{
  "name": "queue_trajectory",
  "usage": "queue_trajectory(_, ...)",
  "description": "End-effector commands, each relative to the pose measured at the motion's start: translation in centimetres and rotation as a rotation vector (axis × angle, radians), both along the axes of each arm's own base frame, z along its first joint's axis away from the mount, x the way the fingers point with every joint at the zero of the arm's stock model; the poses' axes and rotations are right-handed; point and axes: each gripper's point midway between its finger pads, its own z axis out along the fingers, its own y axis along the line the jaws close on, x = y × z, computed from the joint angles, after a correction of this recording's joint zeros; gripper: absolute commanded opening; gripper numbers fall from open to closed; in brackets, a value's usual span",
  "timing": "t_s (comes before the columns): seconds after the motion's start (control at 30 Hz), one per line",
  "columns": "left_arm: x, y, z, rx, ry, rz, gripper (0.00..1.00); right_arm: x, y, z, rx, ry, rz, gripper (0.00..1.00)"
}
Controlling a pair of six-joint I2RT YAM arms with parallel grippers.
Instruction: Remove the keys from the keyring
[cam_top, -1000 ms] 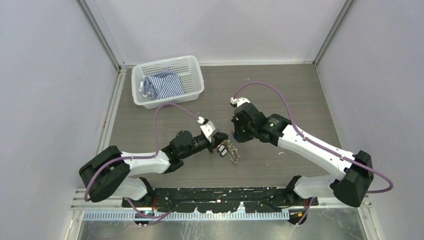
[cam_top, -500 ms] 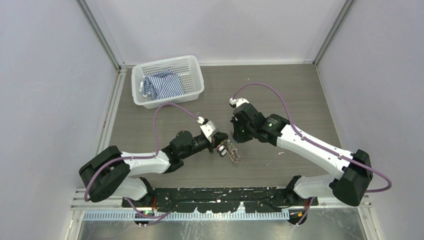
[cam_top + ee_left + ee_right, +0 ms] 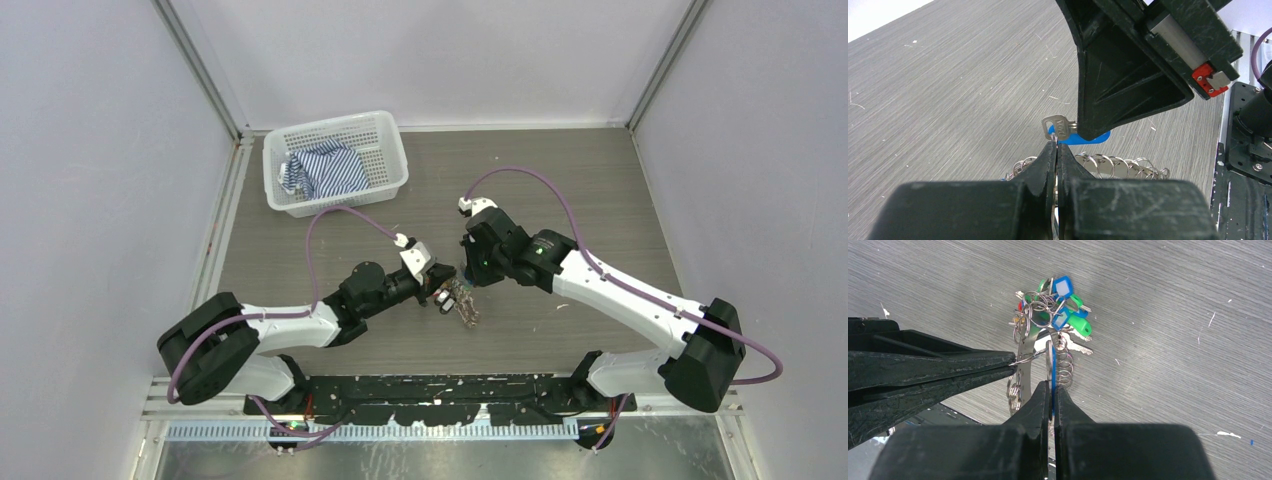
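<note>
We see the two claws meeting over the middle of a grey wood-grain table [image 3: 600,180], both gripping one bunch of keys [image 3: 1058,305]. The left gripper [image 3: 1056,149] has its jaws pressed together on a thin wire loop of the keyring [image 3: 1028,358]. The right gripper [image 3: 1050,389] is also closed tight, holding the blue-tagged key [image 3: 1060,127] by its blade and tag. From above, the bunch hangs just beside both claw tips, at about 5 o'clock from the left one and 6 o'clock from the right one, and it reads only as a small dark glinting cluster. The right wrist camera shows more. Blue and green tags and tangled silver rings fan out at 12 o'clock from the right claw's tips, and the left claw's fingers come in from 9 o'clock. The held tag appears edge-on between the jaws. The left wrist camera shows the silver head of that key sticking out at 9 o'clock from under the right claw's finger, and a row of small rings [image 3: 1113,165] lying at 4 o'clock from the left tips. Only the overhead view takes in the white mesh basket [image 3: 393,160], at 11 o'clock on the table and well apart from the claws. A crumpled blue-and-white striped cloth [image 3: 325,170] lies in it.
</note>
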Motion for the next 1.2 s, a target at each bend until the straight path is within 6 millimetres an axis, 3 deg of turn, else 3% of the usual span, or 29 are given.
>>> queue_trajectory(0.0,0.4,0.1,5.3,-0.142,-0.116,0.025,0.0,0.1,-0.2,-0.5,-0.006,0.011,-0.016,0.01)
queue_trajectory(0.3,0.4,0.2,5.2,-0.144,-0.112,0.027,0.0,-0.1,-0.1,-0.9,-0.004,0.02,-0.014,0.01)
queue_trajectory(0.43,0.4,0.3,5.1,-0.145,-0.105,0.032,0.0,0.0,0.3,-0.4,0.021,0.011,-0.006,0.01)
queue_trajectory(0.6,0.3,0.3,4.3,-0.137,-0.053,0.032,0.0,0.7,-0.7,0.9,0.002,-0.045,-0.048,0.01)
queue_trajectory(0.73,-0.6,0.2,3.9,-0.109,-0.004,-0.007,0.24,0.9,-0.5,2.6,0.015,-0.078,-0.02,0.01)
queue_trajectory(0.8,-0.8,0.5,3.9,-0.096,0.01,-0.003,0.3,0.8,-0.3,3.0,0.028,-0.089,-0.007,0.01)
queue_trajectory(1.17,0.0,0.8,4.2,0.02,0.012,-0.001,0.26,0.6,0.4,5.9,0.058,-0.18,0.039,0.01)
